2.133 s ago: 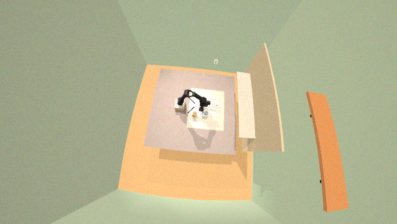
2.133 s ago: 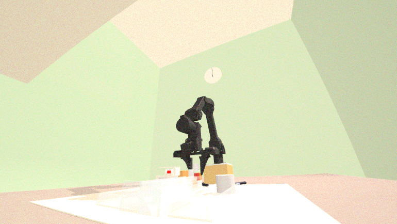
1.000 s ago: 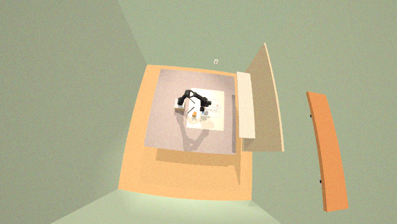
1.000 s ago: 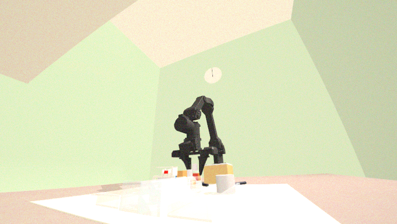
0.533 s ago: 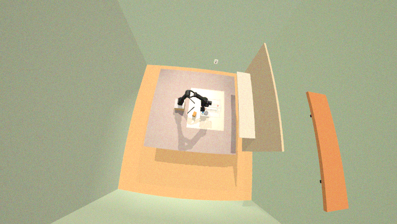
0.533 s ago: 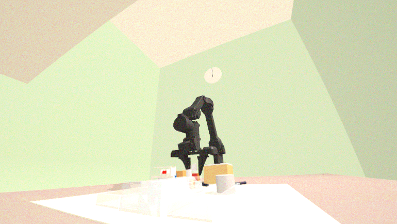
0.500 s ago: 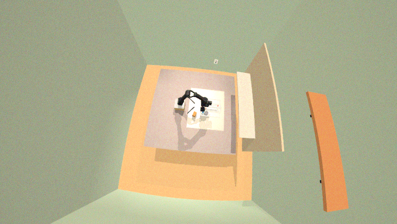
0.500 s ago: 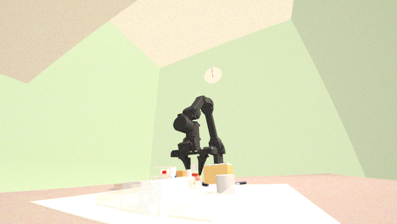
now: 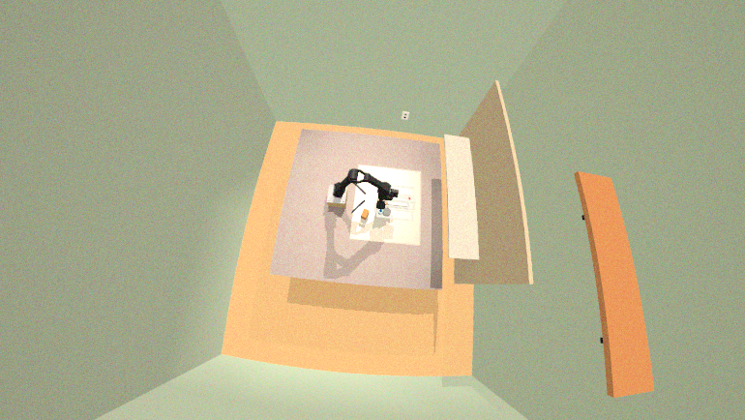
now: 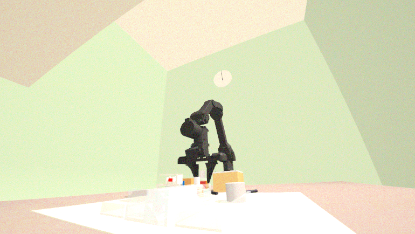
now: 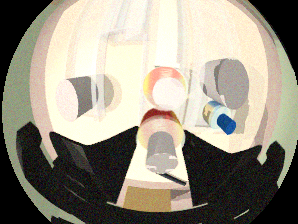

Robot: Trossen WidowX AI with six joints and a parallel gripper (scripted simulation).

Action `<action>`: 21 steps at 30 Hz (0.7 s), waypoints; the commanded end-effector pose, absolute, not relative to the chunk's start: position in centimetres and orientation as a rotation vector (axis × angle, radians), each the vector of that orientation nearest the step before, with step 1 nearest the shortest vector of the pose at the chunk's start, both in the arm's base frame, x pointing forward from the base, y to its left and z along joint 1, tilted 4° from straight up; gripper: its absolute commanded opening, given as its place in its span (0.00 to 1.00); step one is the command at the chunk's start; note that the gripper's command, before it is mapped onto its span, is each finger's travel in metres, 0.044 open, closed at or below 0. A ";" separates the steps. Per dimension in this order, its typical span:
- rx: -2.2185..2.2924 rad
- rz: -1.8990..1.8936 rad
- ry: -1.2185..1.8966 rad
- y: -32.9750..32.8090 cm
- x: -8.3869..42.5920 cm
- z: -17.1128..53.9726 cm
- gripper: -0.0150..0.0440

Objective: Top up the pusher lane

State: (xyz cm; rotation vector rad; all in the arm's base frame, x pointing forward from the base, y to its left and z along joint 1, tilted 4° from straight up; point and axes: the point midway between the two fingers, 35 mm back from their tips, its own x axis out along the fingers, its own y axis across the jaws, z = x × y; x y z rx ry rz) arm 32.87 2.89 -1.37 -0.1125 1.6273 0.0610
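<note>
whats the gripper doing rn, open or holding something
Gripper: closed on a jar with a red band and a pale grey top.

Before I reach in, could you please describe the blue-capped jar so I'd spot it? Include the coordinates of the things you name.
On the white mat point(image 9: 406, 234) point(image 10: 276, 212), find the grey cylinder point(image 9: 386, 212) point(image 11: 233, 83). Beside it sits a small jar point(image 11: 216, 114), alone in having a blue cap point(image 11: 226, 124).

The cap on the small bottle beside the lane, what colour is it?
Blue, clearest in the wrist view.
</note>
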 end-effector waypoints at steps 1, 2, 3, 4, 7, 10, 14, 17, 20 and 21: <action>-0.114 0.063 1.586 3.0 34.3 -0.8 0.25; -0.114 0.063 1.586 3.0 34.3 -0.8 0.25; -0.114 0.063 1.586 3.0 34.4 -0.8 0.25; -0.114 0.063 1.586 3.0 34.4 -0.7 0.25; -0.114 0.063 1.585 3.1 34.5 -0.7 0.25; -0.114 0.063 1.585 3.1 34.6 -0.7 0.25; -0.114 0.063 1.585 3.1 34.8 -0.7 0.25; -0.114 0.063 1.585 3.1 34.8 -0.7 0.25; -0.114 0.063 1.585 3.1 34.8 -0.7 0.25; -0.114 0.063 1.585 3.1 34.8 -0.7 0.25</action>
